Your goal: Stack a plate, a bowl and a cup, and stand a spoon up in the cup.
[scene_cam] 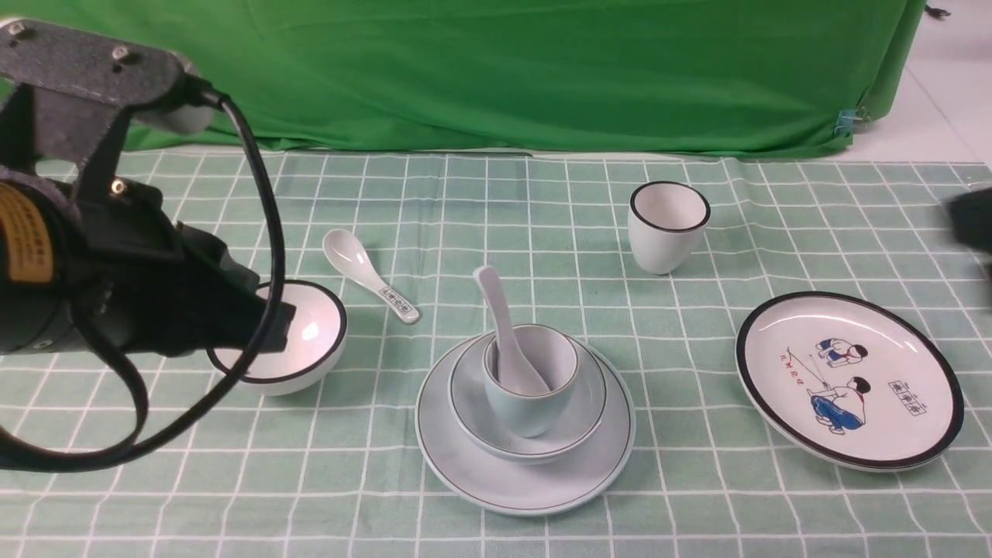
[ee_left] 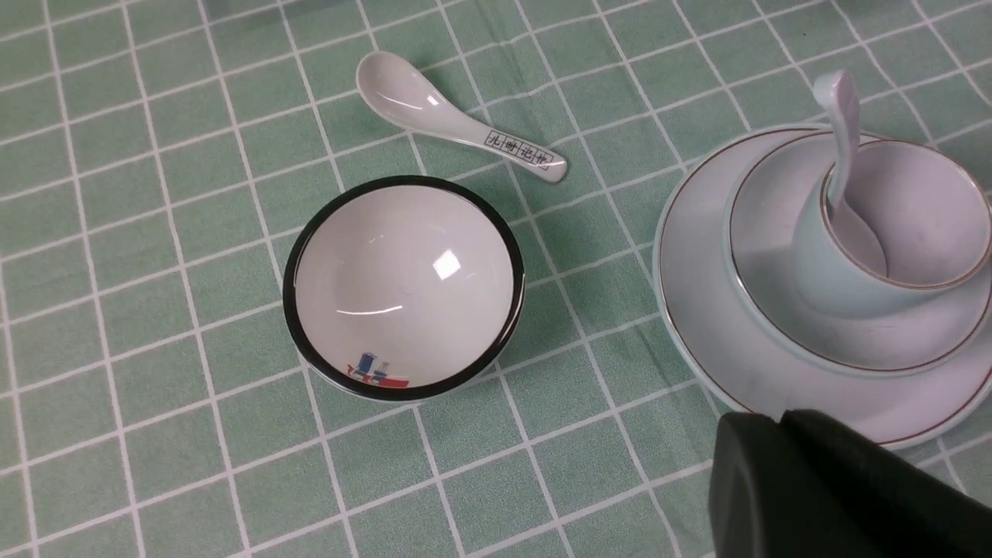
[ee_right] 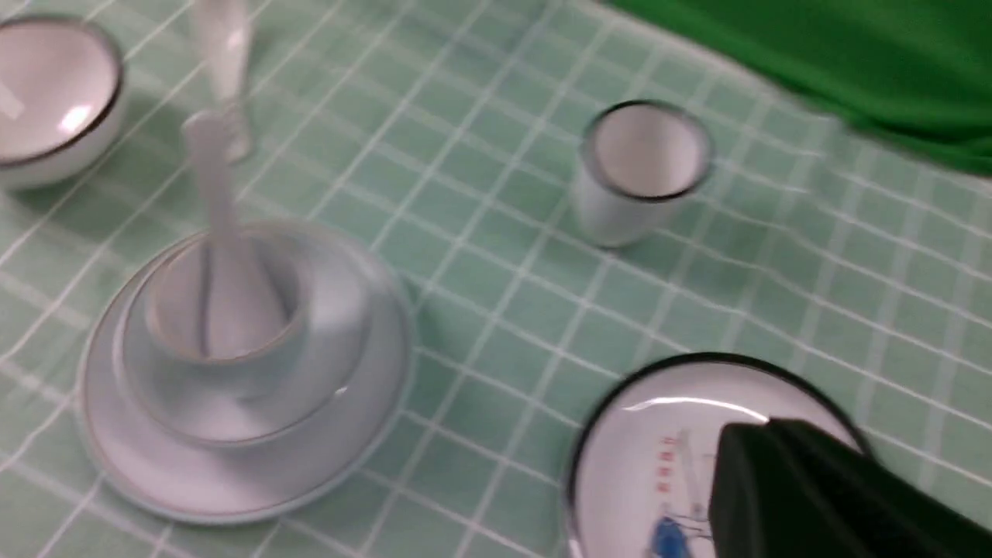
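As spoon [scene_cam: 504, 327] stands in cup [scene_cam: 535, 412], handle up-left

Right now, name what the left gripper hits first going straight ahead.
Probably the checked tablecloth between the black-rimmed white bowl and the pale blue-green plate; depth is unclear, so either rim is possible.

A: Beyond and left of the pale plate [scene_cam: 504, 484], we see boxed black characters on the handle of the printed spoon [scene_cam: 370, 285]; unreadable.
B: Right of it, the cartoon plate [scene_cam: 891, 333] bears red and boxed characters, unreadable too.
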Controlling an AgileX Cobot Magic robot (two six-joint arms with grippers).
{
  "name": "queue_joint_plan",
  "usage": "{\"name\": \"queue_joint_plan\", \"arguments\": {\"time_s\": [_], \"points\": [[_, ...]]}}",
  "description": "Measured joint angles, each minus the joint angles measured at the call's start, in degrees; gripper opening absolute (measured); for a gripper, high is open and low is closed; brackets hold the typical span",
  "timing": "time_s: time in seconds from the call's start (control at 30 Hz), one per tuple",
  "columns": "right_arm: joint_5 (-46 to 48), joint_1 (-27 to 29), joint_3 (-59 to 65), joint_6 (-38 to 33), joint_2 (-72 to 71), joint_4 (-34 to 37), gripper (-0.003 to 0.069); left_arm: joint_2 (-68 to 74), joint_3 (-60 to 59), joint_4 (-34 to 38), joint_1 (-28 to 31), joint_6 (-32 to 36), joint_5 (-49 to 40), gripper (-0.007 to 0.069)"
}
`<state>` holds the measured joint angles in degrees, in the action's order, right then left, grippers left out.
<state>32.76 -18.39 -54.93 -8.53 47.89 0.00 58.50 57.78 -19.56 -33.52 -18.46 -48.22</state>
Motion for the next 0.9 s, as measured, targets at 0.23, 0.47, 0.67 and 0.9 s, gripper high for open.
{"name": "queue_joint_plan", "arguments": {"time_s": [0.23,0.47,0.67,0.9], "points": [[-21.9,6.0,27.6,10.4,-32.7,0.0,0.0022,-5.0,-4.5,0.6,0.0,-0.9,5.7,0.0010],[-46.0,6.2,46.6,12.5,-47.6,0.0,0.0063,-17.7,-17.1,1.6,0.0,-3.2,15.2,0.0010],[-48.2,6.2,47.4,12.7,-47.8,0.0,0.0218,-32.7,-29.8,1.7,0.0,-4.3,22.4,0.0010],[-48.2,6.2,47.4,12.7,-47.8,0.0,0.0274,-46.6,-39.9,1.7,0.0,-4.4,24.8,0.0010]]}}
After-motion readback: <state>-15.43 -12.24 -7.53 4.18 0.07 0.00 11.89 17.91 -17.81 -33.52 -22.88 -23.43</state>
